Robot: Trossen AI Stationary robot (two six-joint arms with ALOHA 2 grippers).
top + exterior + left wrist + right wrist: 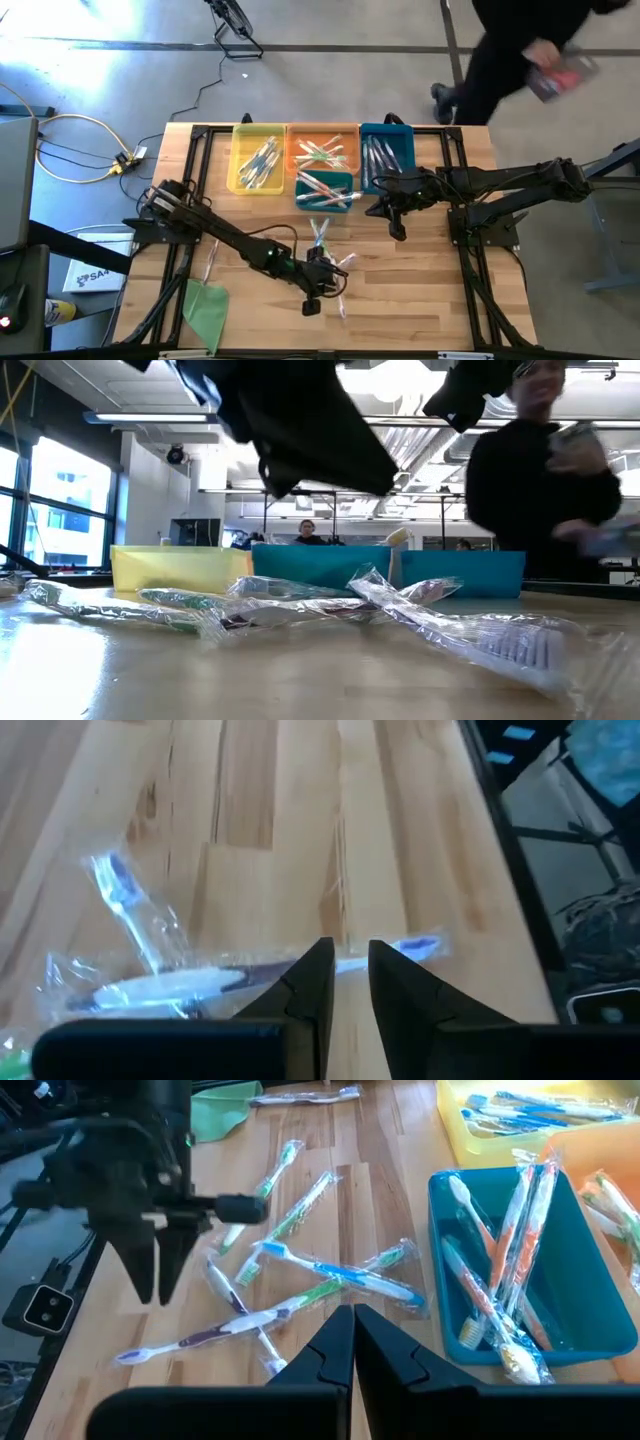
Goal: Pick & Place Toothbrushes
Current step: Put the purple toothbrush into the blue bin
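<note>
At the far left of the wooden table lies a flat green sheet, with one wrapped brush just above it. The left gripper hangs over the loose toothbrushes scattered near the table's middle; its fingers stand slightly parted, points down just above a clear-wrapped brush with a blue head, and nothing is pinched between them (the wrapper passes under the tips, though whether they touch it cannot be told). Behind the scatter sit the bins: a yellow bin holding several brushes, an orange bin with more, a small teal bin in front of the orange one with orange-and-white brushes inside, and a blue bin at the right end with a few. The right gripper hovers just in front of the blue bin, its fingers pressed together and empty. Beyond the table's right back corner a person in dark clothes moves past, something reddish in hand
</note>
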